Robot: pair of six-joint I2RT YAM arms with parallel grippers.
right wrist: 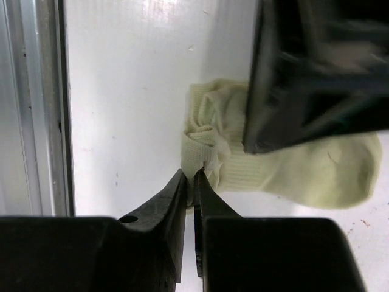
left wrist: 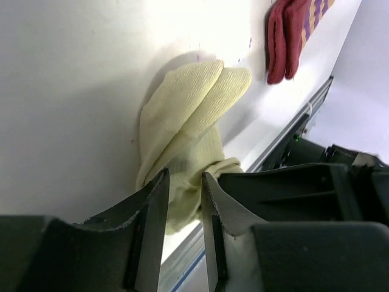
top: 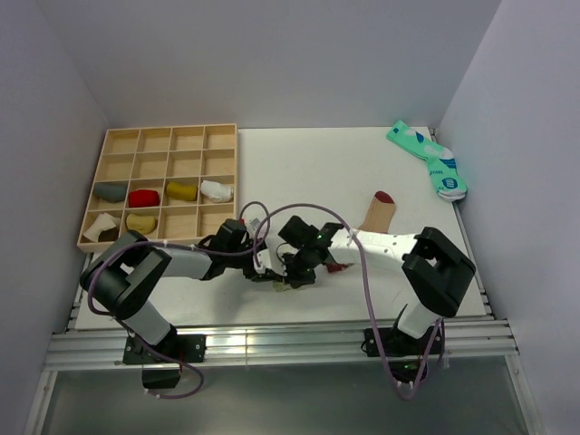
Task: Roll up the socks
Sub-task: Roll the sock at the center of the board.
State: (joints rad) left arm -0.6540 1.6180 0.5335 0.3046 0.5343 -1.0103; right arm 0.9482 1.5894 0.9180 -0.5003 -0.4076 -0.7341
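**Left wrist view.** The left gripper (left wrist: 184, 176) is standing with its jaws narrowly apart. The cuff end of the pale socks (left wrist: 194, 109) is showing in the gap between them, and I cannot tell whether it is being pressed. Two toe ends are lying side by side, ahead of the fingertips, flat on the table (left wrist: 73, 73). The tan-and-maroon socks (left wrist: 292, 33) are lying farther ahead and to the right, apart from the pale pair. They are probably waiting their turn.

**Right wrist view.** The right gripper (right wrist: 189, 175) is pinching the bunched cuff fold of the pale socks between nearly closed fingertips. This is probably pinning the start of the roll. The left gripper is hovering just beyond, over the socks' middle.

**Top external view.** Both grippers are meeting at the table's near edge.
- The wooden tray (top: 169, 129) is sitting well away beyond the left gripper.
- It is holding rolled bundles, one per compartment: grey (top: 111, 191), red (top: 143, 197), mustard (top: 181, 190), white (top: 216, 189), cream (top: 101, 225) and olive (top: 140, 222).
- The other compartments are showing bare wood.
- The teal socks (top: 428, 159) are lying unrolled, far beyond the right gripper.
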